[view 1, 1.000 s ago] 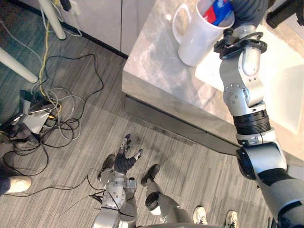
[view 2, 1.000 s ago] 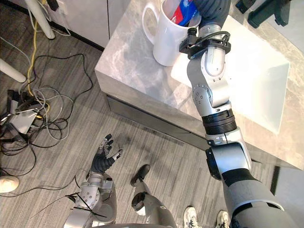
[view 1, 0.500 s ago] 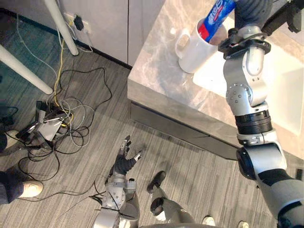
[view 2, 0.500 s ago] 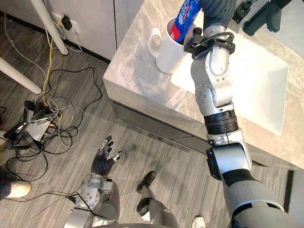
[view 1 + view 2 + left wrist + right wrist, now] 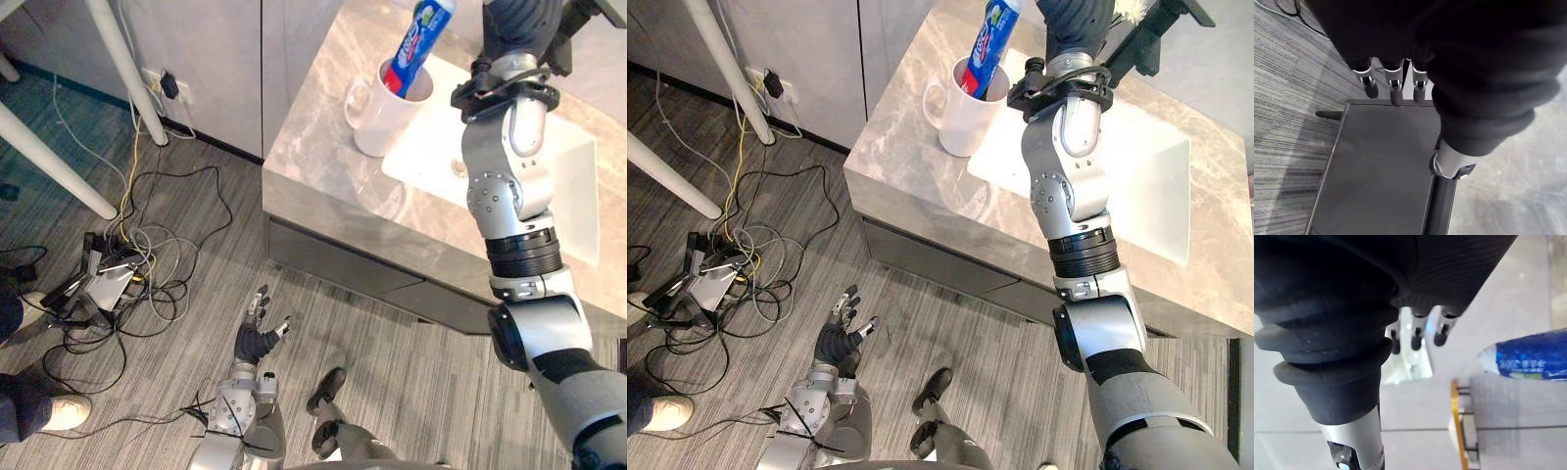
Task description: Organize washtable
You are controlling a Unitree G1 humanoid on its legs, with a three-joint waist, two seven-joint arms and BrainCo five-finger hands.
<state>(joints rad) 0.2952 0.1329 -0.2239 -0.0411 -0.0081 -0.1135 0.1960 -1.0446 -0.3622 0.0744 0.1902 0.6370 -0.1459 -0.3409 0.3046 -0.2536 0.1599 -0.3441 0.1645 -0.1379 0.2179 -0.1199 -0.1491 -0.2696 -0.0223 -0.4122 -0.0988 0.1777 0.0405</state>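
toothpaste tube (image 5: pixel 418 45) sits tilted in white mug (image 5: pixel 380 119) on counter (image 5: pixel 323 152), sink (image 5: pixel 580 196) just beside mug; right hand (image 5: pixel 1416 335) near mug, fingers straight, empty; left hand (image 5: pixel 257 338) well below mug, fingers spread.

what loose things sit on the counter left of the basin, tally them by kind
white mug: 1
blue and red tube, standing in the mug: 1
total: 2
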